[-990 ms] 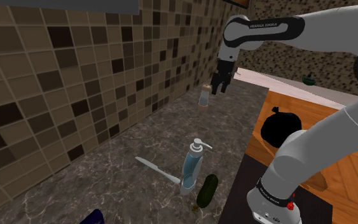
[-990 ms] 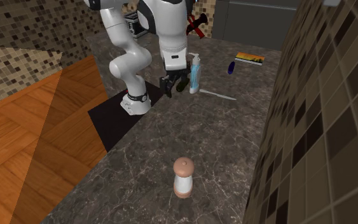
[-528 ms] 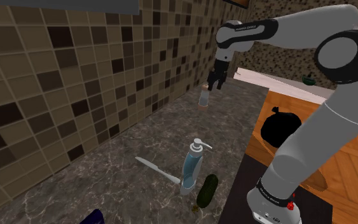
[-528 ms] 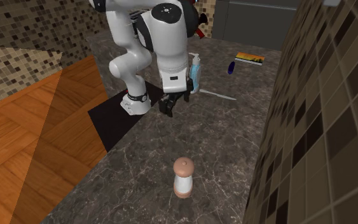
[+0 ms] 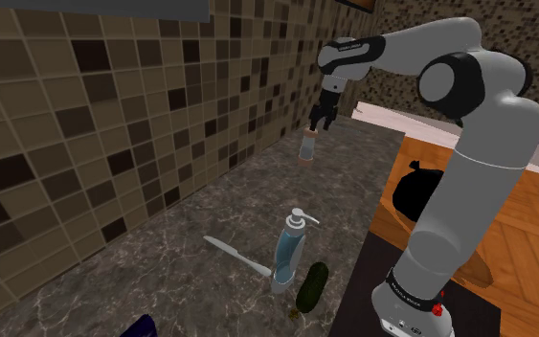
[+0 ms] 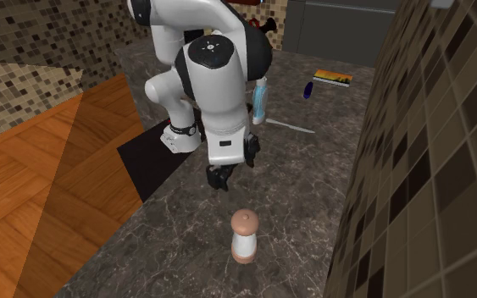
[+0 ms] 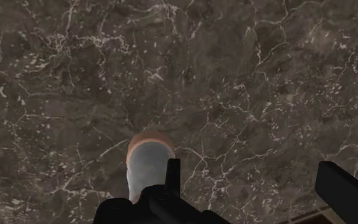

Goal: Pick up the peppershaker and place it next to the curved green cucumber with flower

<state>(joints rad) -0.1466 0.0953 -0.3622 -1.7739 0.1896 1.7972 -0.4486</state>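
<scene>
The black two-finger gripper (image 5: pixel 321 119) hangs just above the small cylindrical pepper shaker (image 5: pixel 307 146), which has a pale body and a brownish-pink rounded cap and base. It stands upright on the dark, white-veined stone worktop (image 5: pixel 162 258) near the tiled wall, well apart from the other things. The fingers (image 7: pixel 173 173) are spread wide and grip nothing.

The main hazard is alignment. In the wrist view the pepper shaker (image 7: pixel 147 162) does not sit in the gap between the fingers. It lies on the outer side of one finger, whose tip overlaps the cap's edge. The second exterior view agrees: the gripper (image 6: pixel 220 177) hovers short of the pepper shaker (image 6: pixel 245 236) rather than over it. A straight descent from this pose would probably drive that finger onto the cap or down its side. That could tip the shaker over or shove it along the worktop, and a round body could then roll away. A sideways correction looks necessary before going down.

Grip height is a second risk. A pinch on the rounded cap could squeeze the shaker out, so the straight body looks the safer hold.

The goal area is also tight. The curved dark green cucumber (image 5: pixel 311 287) lies close to the worktop's front edge, just beside a tall translucent blue soap dispenser with a white pump (image 5: pixel 291 251). A pale-bladed knife (image 5: pixel 236 257) lies on the dispenser's other side. A careless approach could knock the dispenser, or leave the shaker too near the edge.
</scene>
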